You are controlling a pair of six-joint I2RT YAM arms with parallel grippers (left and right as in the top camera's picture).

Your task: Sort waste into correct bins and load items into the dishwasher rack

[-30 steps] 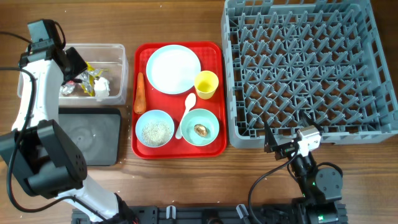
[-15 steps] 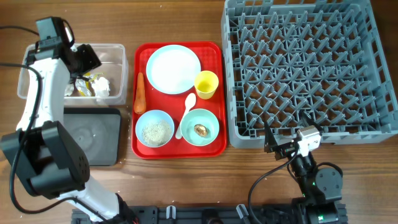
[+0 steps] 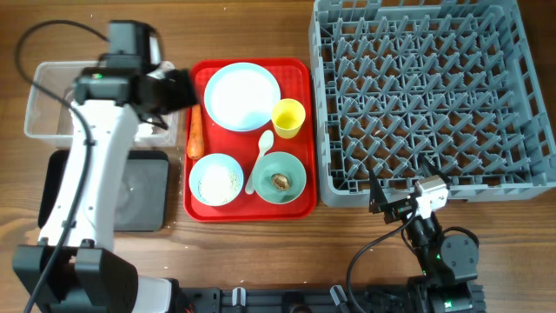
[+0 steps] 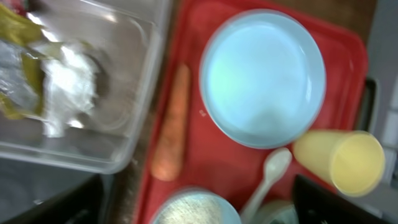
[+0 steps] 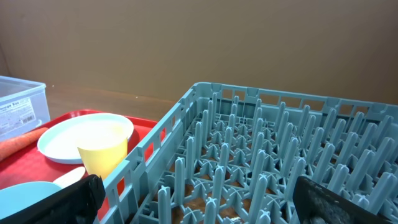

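My left gripper [image 3: 178, 89] hovers open and empty over the gap between the clear tub [image 3: 48, 96] and the red tray [image 3: 304, 148]. Its wrist view shows crumpled tissue [image 4: 65, 81] and a yellow wrapper [image 4: 15, 37] lying in the tub [image 4: 134, 93]. An orange carrot [image 3: 195, 130] [image 4: 173, 124] lies along the tray's left side. Beside it are the plate [image 3: 243, 96] [image 4: 261, 78], yellow cup [image 3: 288, 117] [image 4: 348, 162] and spoon [image 3: 261, 156] [image 4: 267, 177]. One bowl holds rice [image 3: 215, 180], the other a brown lump [image 3: 280, 180]. My right gripper [image 3: 382, 204] [image 5: 205, 208] rests open at the rack's [image 3: 434, 87] [image 5: 261, 162] near edge.
The black tray [image 3: 139, 196] lies in front of the tub, partly under my left arm. The rack fills the right half of the table, close against the red tray. Bare wood runs along the front edge.
My left gripper opened and swung right, from above the tub's contents to the red tray's left edge. The wrapper stays in the tub. The right arm is still.
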